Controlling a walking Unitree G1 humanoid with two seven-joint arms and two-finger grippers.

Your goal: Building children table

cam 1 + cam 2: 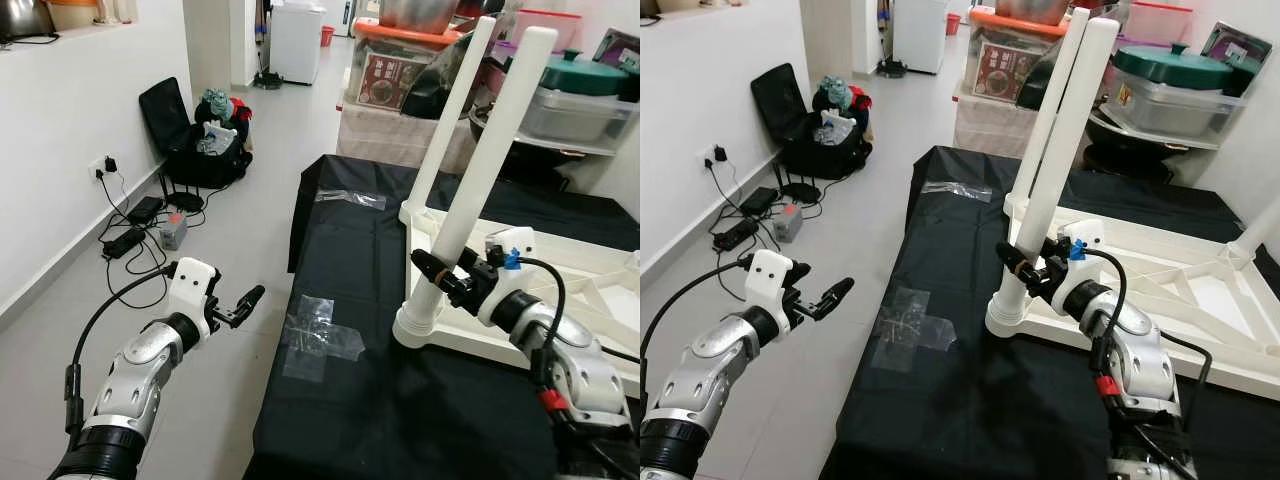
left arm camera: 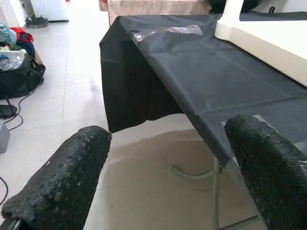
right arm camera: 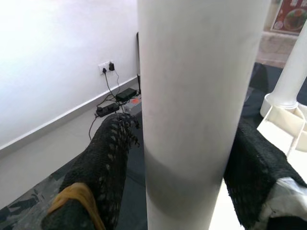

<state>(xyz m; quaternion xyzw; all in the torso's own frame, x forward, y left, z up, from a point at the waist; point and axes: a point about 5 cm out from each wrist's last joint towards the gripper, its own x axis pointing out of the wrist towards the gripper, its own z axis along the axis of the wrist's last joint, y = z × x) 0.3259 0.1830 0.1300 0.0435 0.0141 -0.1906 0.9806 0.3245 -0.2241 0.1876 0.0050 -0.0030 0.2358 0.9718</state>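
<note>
A white children's table (image 1: pixel 600 285) lies upside down on a black-covered worktable (image 1: pixel 380 400). Two white legs stand up from it: a near leg (image 1: pixel 482 165) in its round socket (image 1: pixel 418 325), and a far leg (image 1: pixel 452 115) behind it. My right gripper (image 1: pixel 437 272) is around the near leg low down; in the right wrist view its black fingers (image 3: pixel 108 163) are on both sides of the leg (image 3: pixel 196 96). My left gripper (image 1: pixel 240 305) hangs open over the floor, left of the worktable's edge, holding nothing; its fingertips (image 2: pixel 62 182) stand well apart.
Pieces of clear tape lie on the black cloth. A black bag with clothes (image 1: pixel 205 140) and cables with a power strip (image 1: pixel 135 235) sit on the floor by the left wall. Storage boxes (image 1: pixel 400 70) and shelved pots (image 1: pixel 580 95) stand behind.
</note>
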